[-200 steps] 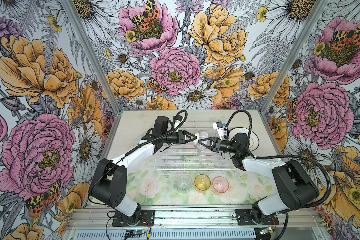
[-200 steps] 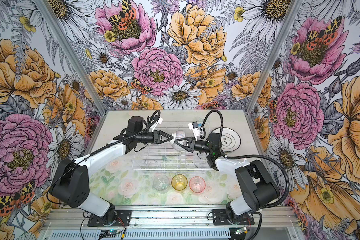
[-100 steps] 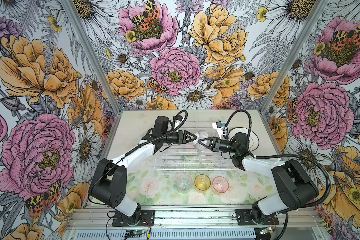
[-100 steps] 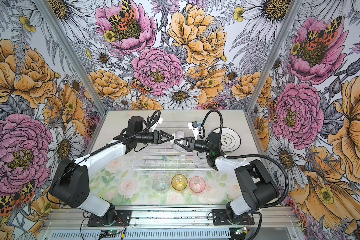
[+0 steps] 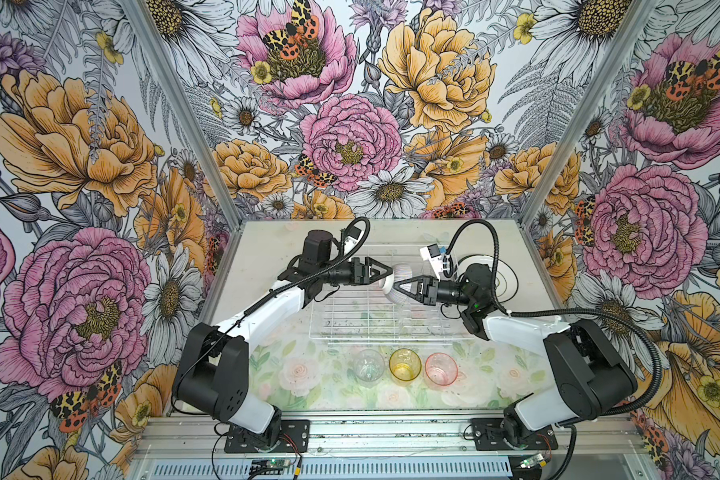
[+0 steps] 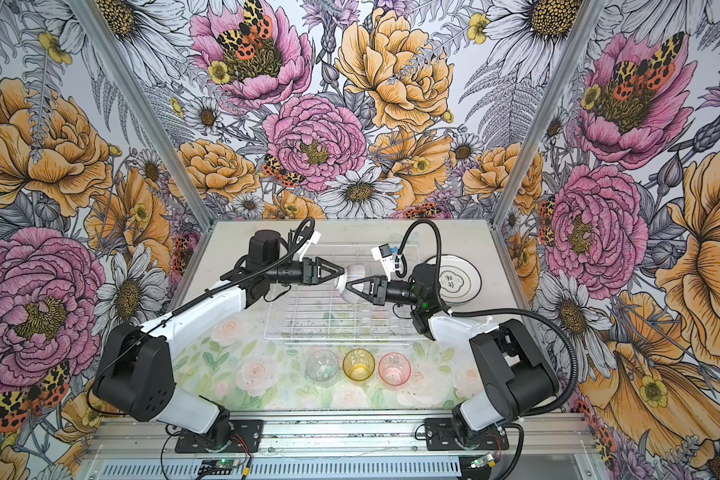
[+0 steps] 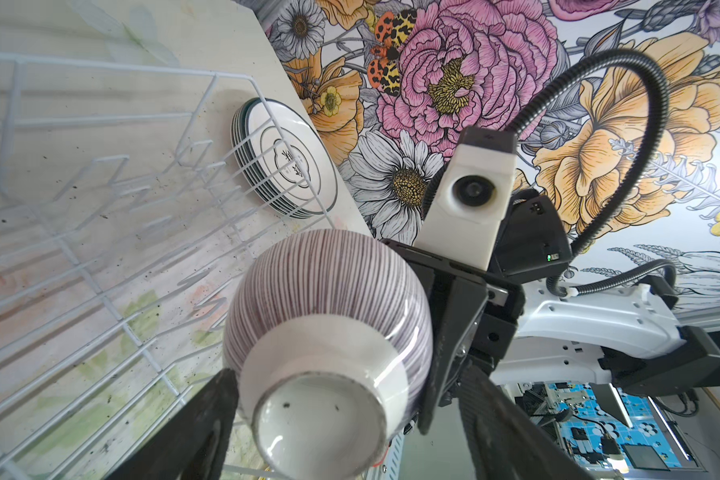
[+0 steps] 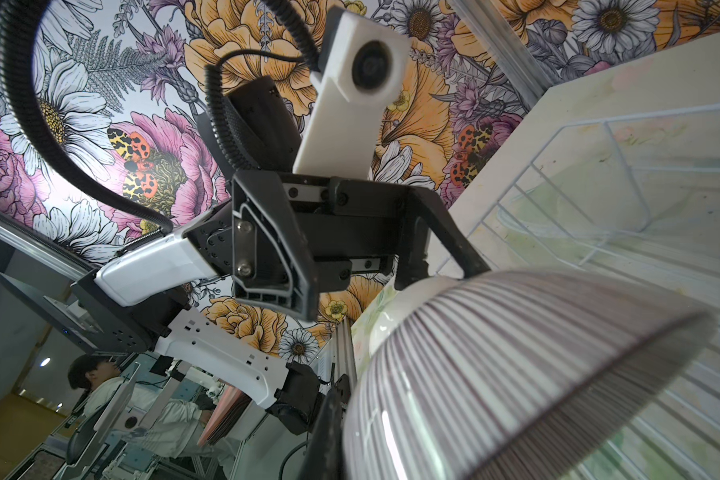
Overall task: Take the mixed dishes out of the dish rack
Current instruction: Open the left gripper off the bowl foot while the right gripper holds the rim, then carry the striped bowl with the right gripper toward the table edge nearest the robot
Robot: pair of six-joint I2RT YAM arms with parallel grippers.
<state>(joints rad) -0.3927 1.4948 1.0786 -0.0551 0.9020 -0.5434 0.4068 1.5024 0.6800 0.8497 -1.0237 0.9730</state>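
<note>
Widening over the last second, the left pincer [image 5: 387, 273] now has its jaws apart on either side of the bowl's white foot and no longer grips it. The left wrist view shows a clear gap on one side. The right pincer [image 5: 400, 286] is clamped on the rim of the ribbed bowl [image 5: 398, 280] and carries it alone. The bowl is tipped on its side in mid-air above the rack [image 5: 350, 328] at frame centre. I read this as a handover just completed, so the bowl only needs setting down.

Nearest, at lower middle in both top views, the clear glass [image 5: 368, 365], amber glass [image 5: 405, 364] and pink glass [image 5: 441, 368] stand in a row. They sit just in front of the rack's near rim, leaving little room there. The rack itself looks empty. At right centre the stack of plates [image 6: 458, 282] sits close to the right edge of the surface [image 5: 267, 374], just beyond the right arm. Open room lies at the left of the surface and along the far strip behind the rack. The left pincer should probably back away leftward first.
</note>
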